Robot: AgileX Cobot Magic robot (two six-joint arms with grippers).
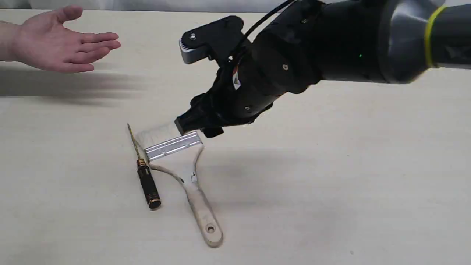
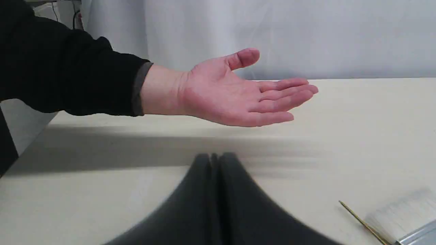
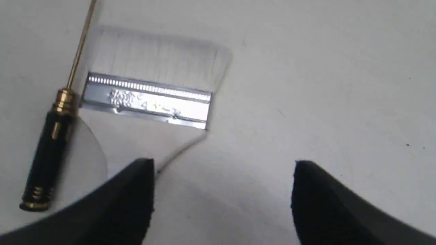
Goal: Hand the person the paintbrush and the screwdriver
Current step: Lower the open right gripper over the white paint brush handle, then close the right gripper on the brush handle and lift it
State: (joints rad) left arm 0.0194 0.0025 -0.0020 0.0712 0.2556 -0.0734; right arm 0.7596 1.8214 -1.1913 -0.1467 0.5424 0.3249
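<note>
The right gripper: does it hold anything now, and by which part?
Nothing is held. The right gripper stands open near the paintbrush, which lies on the table beside the screwdriver. The left gripper is shut and empty.

The right gripper [image 3: 223,166] hangs over the pale table [image 3: 323,85], its two black fingers [image 3: 129,204] spread wide with nothing between them. Beyond them the paintbrush [image 3: 146,102] lies flat, pale bristles fanned past its embossed silver band; one finger overlaps its washed-out wooden shoulder. The screwdriver [image 3: 51,149] lies alongside, its gold collar just beside the band's end and its thin shaft running past the bristles.
</note>
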